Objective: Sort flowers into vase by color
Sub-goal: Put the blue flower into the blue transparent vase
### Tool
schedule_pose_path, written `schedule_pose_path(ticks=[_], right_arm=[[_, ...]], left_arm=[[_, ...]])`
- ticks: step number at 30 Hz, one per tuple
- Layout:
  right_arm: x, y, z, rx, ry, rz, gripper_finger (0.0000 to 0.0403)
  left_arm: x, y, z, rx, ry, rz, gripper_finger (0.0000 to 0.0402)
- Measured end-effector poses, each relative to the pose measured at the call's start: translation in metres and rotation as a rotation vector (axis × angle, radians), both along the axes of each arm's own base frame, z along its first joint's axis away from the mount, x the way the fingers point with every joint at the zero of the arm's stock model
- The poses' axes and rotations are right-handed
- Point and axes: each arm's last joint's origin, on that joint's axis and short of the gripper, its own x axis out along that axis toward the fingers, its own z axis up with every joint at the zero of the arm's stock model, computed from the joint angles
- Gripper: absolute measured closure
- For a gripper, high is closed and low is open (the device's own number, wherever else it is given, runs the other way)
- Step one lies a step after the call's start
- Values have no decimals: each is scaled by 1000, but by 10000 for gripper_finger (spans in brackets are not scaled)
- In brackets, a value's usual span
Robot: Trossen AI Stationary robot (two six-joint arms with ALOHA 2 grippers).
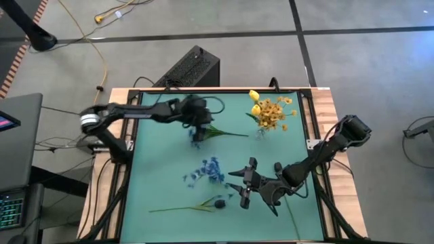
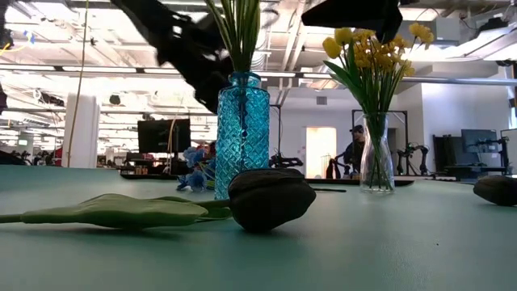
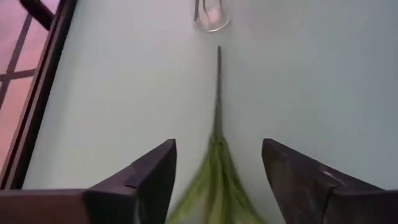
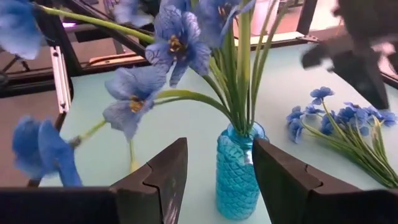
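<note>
A blue glass vase [image 4: 236,171] [image 2: 241,133] stands left of the table's middle, with green stalks and blue blooms [image 4: 171,43] rising out of its mouth. My left gripper [image 1: 196,127] [image 3: 217,149] hovers over a blue spray, open, with the green stalks [image 3: 214,174] between its fingers; a thin stem [image 1: 227,133] points toward the clear vase [image 2: 376,162]. That vase holds the yellow flowers [image 1: 271,114]. The blue spray [image 1: 207,169] [image 4: 348,127] lies flat on the table. A dark bud [image 2: 271,198] [image 1: 218,202] lies near the front edge on its stalk. My right gripper [image 1: 240,184] [image 4: 217,149] is open to the right of the blue vase.
A second dark rounded thing [image 2: 497,190] lies at the right of the low view. The table has a flat wooden edge [image 1: 325,102]. A black box [image 1: 193,68] sits behind the far edge. A person [image 2: 353,149] stands far back in the room.
</note>
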Motion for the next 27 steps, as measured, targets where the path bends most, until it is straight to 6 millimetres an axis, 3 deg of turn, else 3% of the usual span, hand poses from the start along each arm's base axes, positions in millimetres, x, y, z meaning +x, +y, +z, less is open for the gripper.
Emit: schedule_pose_path(ticks=[7, 12, 19, 27], right_arm=[[-6, 4, -6, -30, 42, 19, 198], [-10, 5, -12, -78, 103, 30, 198], [-11, 2, -16, -113, 146, 28, 198], [-9, -4, -17, -166, 170, 21, 198]], left_arm=[[44, 9, -22, 51, 48, -77, 143], [62, 9, -46, 21, 86, -99, 143], [74, 14, -71, 14, 136, -46, 142], [69, 14, -84, -53, 261, -12, 143]])
